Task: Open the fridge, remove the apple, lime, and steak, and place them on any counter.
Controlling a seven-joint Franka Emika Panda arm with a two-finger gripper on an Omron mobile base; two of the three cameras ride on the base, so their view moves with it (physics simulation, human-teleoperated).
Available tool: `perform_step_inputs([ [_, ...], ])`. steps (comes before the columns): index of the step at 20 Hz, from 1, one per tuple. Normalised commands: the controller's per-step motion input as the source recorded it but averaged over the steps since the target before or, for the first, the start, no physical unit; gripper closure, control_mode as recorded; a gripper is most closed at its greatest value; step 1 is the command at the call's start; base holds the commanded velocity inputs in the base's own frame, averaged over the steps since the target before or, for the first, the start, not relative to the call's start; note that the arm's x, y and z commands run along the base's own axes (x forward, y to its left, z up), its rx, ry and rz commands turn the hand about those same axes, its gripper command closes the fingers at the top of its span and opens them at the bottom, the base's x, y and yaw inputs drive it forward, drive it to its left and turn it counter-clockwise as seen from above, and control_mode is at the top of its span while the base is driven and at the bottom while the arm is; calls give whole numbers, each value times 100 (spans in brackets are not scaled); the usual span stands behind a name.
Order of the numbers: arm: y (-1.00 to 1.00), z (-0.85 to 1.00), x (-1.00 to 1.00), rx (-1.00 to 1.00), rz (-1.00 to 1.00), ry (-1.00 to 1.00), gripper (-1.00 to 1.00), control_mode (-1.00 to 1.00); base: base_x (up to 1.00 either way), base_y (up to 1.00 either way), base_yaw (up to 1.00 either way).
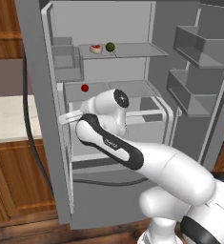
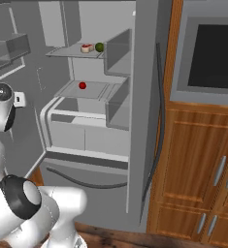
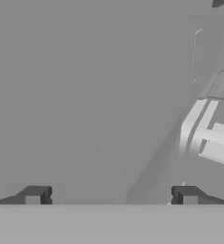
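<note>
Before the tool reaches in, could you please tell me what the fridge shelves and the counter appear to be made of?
Shelves: probably clear glass or plastic, as they look pale and see-through.
Counter: likely polished stone, being cream and lightly speckled.

Upper shelf [image 1: 132, 50]: steak [image 1: 96, 48], lime [image 1: 110, 46]; lower shelf [image 1: 113, 89]: apple [image 1: 85, 88].

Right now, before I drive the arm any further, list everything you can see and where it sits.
fridge: one, grey, both doors swung open, bottom drawer shut.
steak: one, red with white rim, upper shelf, just left of the lime.
lime: one, dark green, upper shelf.
apple: one, bright red, alone on the shelf below.
door bins: several, grey, on both doors.
counter: one, cream, left of the fridge over brown cabinets.
oven: one, dark glass, in wood cabinetry right of the fridge.
gripper: one, dark fingertips, open, facing the fridge's grey inside.
</note>
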Motion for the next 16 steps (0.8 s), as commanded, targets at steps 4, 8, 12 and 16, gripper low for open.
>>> perform_step_inputs([
  [4,-78,63,-29,-9,-6,-8,-100,-100,0,0,0],
  [8,-100,59,-28,-21,-19,0,-100,-100,0,0,0],
  [12,-100,66,-22,-31,-21,1,-100,-100,0,0,0],
  [16,-100,24,-46,-29,-22,10,-100,-100,0,0,0],
])
